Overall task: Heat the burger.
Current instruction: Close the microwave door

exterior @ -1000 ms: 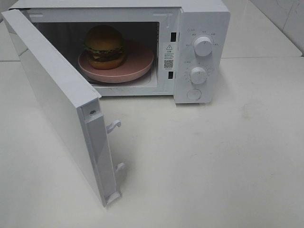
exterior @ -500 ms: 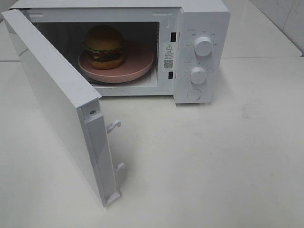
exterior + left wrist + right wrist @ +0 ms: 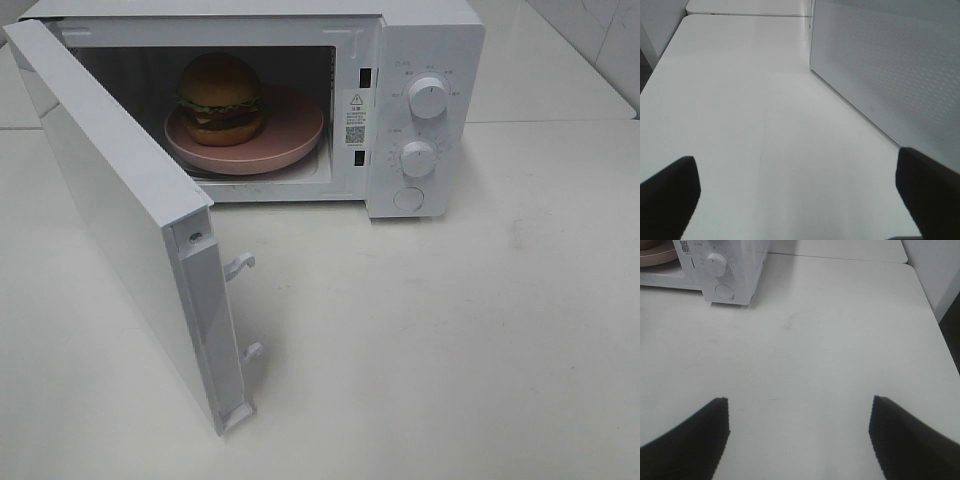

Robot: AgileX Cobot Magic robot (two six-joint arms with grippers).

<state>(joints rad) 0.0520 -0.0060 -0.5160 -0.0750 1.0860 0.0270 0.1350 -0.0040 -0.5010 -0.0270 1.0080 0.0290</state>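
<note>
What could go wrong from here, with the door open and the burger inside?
1. The door stands wide open. A hard push from the left hand might slide the microwave on the smooth table.
2. The plate sits near the cavity's front edge, so the closing door may bump it.
3. The knobs are small, so the right hand could slip off.

Soft, even overhead light; the glossy white counter [image 3: 480, 330] looks bright, nearly washed out. A faint shadow lies at three o'clock of the open white microwave door [image 3: 120, 200]. Wrist views are greyer, their black fingers [image 3: 670, 195] blurred.
</note>
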